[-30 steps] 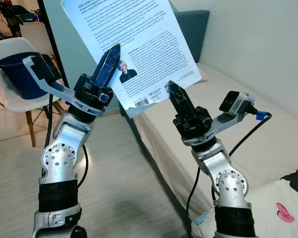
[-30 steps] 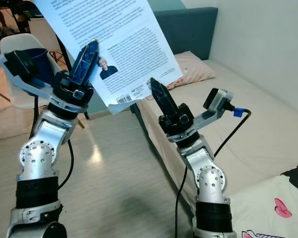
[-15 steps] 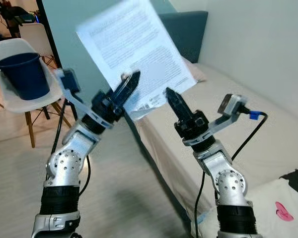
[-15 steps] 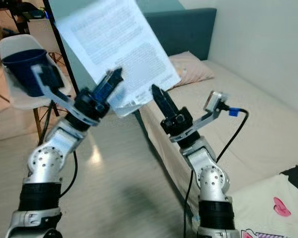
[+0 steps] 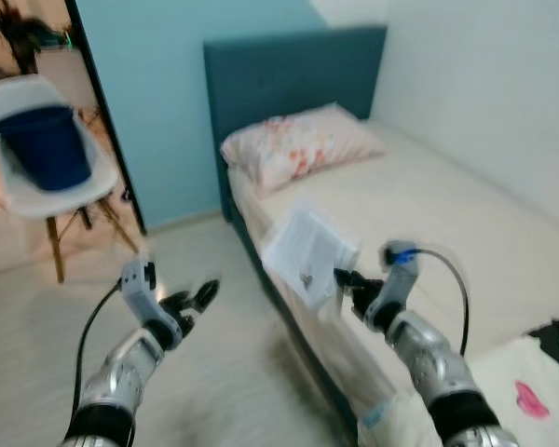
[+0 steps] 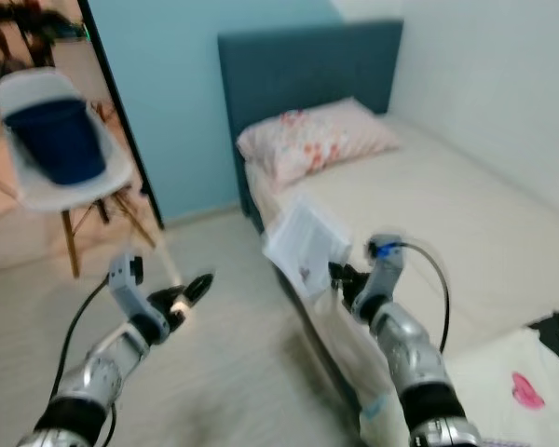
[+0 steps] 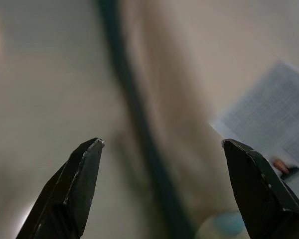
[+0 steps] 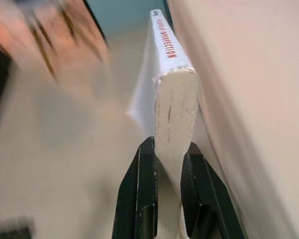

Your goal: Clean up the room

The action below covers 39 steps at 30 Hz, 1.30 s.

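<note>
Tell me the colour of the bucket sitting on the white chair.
Dark navy blue. The bucket shows best in the left eye view, resting on the chair.

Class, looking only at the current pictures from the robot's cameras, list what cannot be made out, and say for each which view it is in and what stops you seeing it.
- Print on the book's cover: eye views, motion blur and small size.
- Full spine title: right wrist view, blurred.
- Contents of the blue bucket on the chair: eye views, its wall hides the inside.
- Black-and-pink item: cut off by the picture's edge.
</note>
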{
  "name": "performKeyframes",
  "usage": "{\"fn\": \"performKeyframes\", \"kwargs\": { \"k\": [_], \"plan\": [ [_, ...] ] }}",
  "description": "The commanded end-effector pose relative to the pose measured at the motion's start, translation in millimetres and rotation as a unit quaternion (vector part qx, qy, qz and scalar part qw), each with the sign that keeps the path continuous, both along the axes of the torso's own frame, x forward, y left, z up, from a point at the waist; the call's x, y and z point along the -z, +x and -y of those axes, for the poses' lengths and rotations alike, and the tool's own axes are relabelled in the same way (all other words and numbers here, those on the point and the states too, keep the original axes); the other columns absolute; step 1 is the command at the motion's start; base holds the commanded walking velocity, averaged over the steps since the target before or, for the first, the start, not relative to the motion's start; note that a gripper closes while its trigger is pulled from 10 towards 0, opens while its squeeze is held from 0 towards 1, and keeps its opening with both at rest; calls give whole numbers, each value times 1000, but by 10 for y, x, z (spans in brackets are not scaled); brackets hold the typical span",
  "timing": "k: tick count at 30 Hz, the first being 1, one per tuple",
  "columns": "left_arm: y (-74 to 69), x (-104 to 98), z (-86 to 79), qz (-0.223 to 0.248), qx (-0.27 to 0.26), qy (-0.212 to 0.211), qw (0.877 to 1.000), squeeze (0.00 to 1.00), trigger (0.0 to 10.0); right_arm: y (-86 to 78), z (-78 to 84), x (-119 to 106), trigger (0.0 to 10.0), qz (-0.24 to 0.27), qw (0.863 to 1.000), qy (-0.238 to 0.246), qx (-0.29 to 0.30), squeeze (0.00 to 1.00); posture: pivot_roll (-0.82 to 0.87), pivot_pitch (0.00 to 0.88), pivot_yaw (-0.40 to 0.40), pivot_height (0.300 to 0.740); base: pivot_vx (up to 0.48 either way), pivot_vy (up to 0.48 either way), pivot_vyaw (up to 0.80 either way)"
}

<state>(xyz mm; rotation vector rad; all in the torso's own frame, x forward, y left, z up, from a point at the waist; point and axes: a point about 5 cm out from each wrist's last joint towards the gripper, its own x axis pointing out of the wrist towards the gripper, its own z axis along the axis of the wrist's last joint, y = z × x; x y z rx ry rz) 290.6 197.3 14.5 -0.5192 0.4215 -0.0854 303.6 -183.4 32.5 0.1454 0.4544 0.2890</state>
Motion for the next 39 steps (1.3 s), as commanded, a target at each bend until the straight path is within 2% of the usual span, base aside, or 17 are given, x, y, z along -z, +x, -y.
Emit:
{"fn": "performKeyframes", "kwargs": {
  "k": [1,2,3,4,5,6,8,10,12,14,15,17,24,29,32,36,39],
  "plan": [
    [-163,207,-121,-56,-26,47,997,0,10000,-70,-1,142,10000,-21,998,-50,-4,0,-78,0,-30,740,0,0,0],
    [-163,207,-121,-56,-26,47,997,0,10000,-70,-1,142,10000,-21,998,-50,-4,0,-78,0,-30,740,0,0,0],
    [-349,396,-166,-106,-37,67,991,0,10000,-257,12,390,10000,-72,992,-103,-16,0,-79,0,-28,740,0,0,0],
    [-349,396,-166,-106,-37,67,991,0,10000,-257,12,390,10000,-72,992,-103,-16,0,-79,0,-28,740,0,0,0],
    [-507,533,-193,-144,-42,84,985,0,10000,-424,23,569,10000,-108,984,-141,-29,0,-82,0,-27,740,0,0,0],
    [-507,533,-193,-144,-42,84,985,0,10000,-424,23,569,10000,-108,984,-141,-29,0,-82,0,-27,740,0,0,0],
    [-838,776,-200,-212,-53,100,971,0,10000,-812,54,894,10000,-177,964,-193,-49,0,-71,0,-32,740,388,0,628],
    [-838,776,-200,-212,-53,100,971,0,10000,-812,54,894,10000,-177,964,-193,-49,0,-71,0,-32,740,424,0,738],
    [-1111,941,-163,-263,-43,120,956,0,10000,-1116,96,1084,10000,-228,951,-205,-41,0,-67,0,-33,740,480,0,738],
    [-1111,941,-163,-263,-43,120,956,0,10000,-1116,96,1084,10000,-228,951,-205,-41,0,-67,0,-33,740,480,0,738],
    [-1207,994,-148,-278,-35,131,951,0,10000,-1202,116,1132,10000,-242,948,-205,-29,0,-69,0,-34,740,480,0,694],
    [-1300,1042,-114,-290,-11,149,945,0,10000,-1301,147,1180,10000,-255,946,-200,-10,0,-73,0,-35,740,480,0,0],
    [-1312,1053,-85,-288,14,162,944,0,10000,-1360,200,1200,10000,-255,944,-211,-3,0,-63,0,-40,740,480,0,0],
    [-1302,1051,-79,-286,32,176,941,0,10000,-1274,258,1157,10000,-240,942,-233,23,0,-68,0,-30,740,480,0,0],
    [-1284,1045,-76,-284,39,181,941,0,10000,-1146,273,1094,10000,-227,950,-206,61,0,-69,0,-25,740,480,0,-646],
    [-1276,1043,-74,-283,41,182,941,0,10000,-1046,286,1038,10000,-211,955,-195,79,0,-69,0,-24,740,480,0,-800],
    [-1275,1043,-72,-283,41,182,941,0,10000,-907,285,953,10000,-181,963,-179,93,0,-68,0,-23,740,480,0,-800]
  ]
}}
